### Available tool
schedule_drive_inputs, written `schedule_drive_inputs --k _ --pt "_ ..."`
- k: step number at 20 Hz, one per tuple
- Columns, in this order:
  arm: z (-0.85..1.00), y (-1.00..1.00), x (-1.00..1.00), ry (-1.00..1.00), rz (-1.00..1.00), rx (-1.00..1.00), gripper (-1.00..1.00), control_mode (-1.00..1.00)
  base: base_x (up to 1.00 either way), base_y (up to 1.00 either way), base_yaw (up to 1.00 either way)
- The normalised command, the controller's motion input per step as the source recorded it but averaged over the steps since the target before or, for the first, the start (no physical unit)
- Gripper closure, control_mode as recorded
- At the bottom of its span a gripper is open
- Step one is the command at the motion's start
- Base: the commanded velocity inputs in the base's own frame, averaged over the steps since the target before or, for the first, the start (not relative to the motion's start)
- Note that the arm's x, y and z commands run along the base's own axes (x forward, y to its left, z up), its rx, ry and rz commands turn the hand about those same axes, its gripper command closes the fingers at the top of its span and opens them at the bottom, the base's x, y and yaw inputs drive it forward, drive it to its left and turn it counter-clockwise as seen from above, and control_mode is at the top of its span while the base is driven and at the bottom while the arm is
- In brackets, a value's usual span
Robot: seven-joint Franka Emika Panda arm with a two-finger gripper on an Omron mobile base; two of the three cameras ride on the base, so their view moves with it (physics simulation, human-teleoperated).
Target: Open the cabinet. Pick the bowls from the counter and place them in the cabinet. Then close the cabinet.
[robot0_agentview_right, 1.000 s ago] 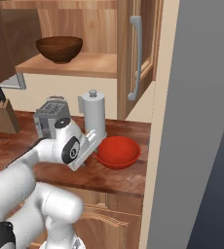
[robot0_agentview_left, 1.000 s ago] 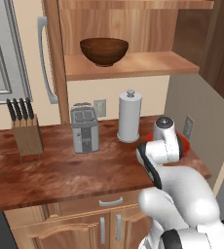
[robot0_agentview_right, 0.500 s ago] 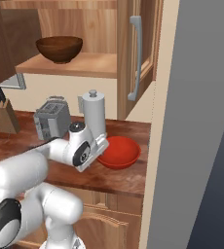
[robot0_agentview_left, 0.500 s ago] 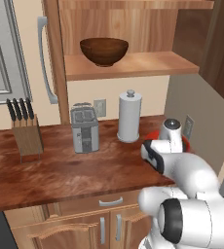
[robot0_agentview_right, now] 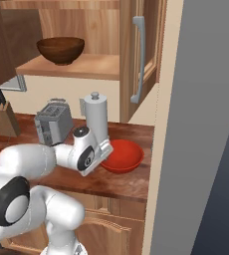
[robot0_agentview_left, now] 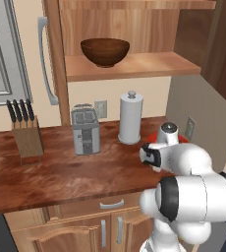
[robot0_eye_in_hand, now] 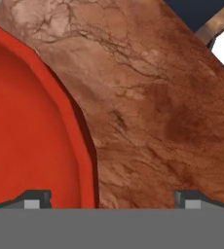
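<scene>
Gripper (robot0_eye_in_hand: pixel 112 199) jaws stand wide apart, and from the hand view I read them straddling the rim of the red bowl (robot0_eye_in_hand: pixel 31 126): one tip sits over the bowl's inside at lower left, the other over bare counter (robot0_eye_in_hand: pixel 153 97) at lower right. Nothing is clamped yet.

By my judgement we are past the halfway mark. The cabinet (robot0_agentview_left: pixel 134 66) is open, its shelf showing across the upper middle of the left base frame, and the brown bowl (robot0_agentview_left: pixel 105 51) already sits on that shelf. Left to do: grip the red bowl, lift it to the shelf, then swing both doors shut.

The right base view gives me the red bowl (robot0_agentview_right: pixel 121 155) whole, at centre frame on the counter (robot0_agentview_right: pixel 126 182), just right of the paper towel holder (robot0_agentview_right: pixel 97 122), with the hand (robot0_agentview_right: pixel 89 154) touching or nearly touching its left rim. In the left base view the arm covers nearly all of the bowl. That view does show the toaster (robot0_agentview_left: pixel 85 131) and knife block (robot0_agentview_left: pixel 26 138) well apart at the left.
</scene>
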Motion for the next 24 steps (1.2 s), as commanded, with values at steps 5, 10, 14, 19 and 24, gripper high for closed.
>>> schedule_drive_inputs --k 5,10,14,19,24 --pt "-0.18 -0.04 0.20 0.00 -0.03 0.04 -1.00 -1.00 0.00 0.00 0.00" --pt "-0.19 0.00 0.31 0.02 -0.03 0.04 -1.00 -1.00 0.00 0.00 0.00" --pt "-0.16 -0.03 0.41 0.01 -0.03 0.02 -1.00 -1.00 0.00 0.00 0.00" --pt "-0.16 -0.10 0.43 0.02 -0.02 0.01 1.00 -1.00 0.00 0.00 0.00" --pt "-0.21 -0.10 0.28 0.03 -0.02 0.02 1.00 -1.00 0.00 0.00 0.00"
